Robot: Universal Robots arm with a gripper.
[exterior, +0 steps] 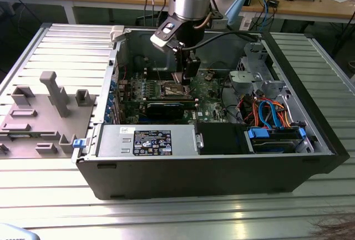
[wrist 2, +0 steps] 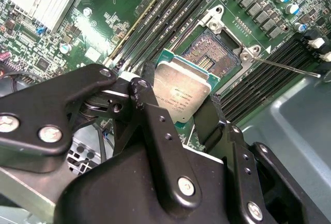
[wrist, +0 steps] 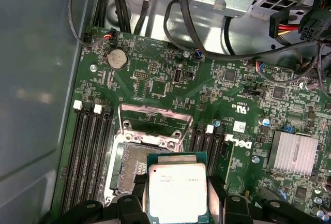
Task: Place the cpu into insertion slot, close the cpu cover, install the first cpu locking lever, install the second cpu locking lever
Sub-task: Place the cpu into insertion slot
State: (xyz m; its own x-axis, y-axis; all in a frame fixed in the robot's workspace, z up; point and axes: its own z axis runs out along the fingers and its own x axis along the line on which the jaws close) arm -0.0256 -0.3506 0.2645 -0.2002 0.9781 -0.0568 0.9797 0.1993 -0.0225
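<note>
My end effector (wrist 2: 178,109) is about half open, gripping the cpu (wrist 2: 182,92). One black finger (wrist 2: 146,100) presses one edge of the chip and the other finger presses the opposite edge. The silvery top of the cpu faces up and its green rim shows around the edge.

In both wrist views I hold the cpu tilted over the near edge of the insertion slot (wrist: 129,164), covering part of it. The rest of the dark contact field lies bare. I cannot tell whether the lower edge of the chip touches the socket.

The cpu cover (wrist: 155,110) stands raised at the far side of the slot, so the slot is open. A thin metal locking lever (wrist 2: 289,68) sticks out from one corner of the socket rim, unlatched.

The slot sits on the green motherboard (wrist: 170,87), between two banks of long black memory slots (wrist: 90,151). A ribbed silver heat sink (wrist: 295,151) is well apart from it, towards the board's edge.

In the exterior view my end effector (exterior: 186,79) reaches down into the open computer case (exterior: 222,179). The case lies on its side on the ribbed metal desk (exterior: 166,218). A grey fixture tray (exterior: 44,107) rests beside the case at the exterior view's left.
</note>
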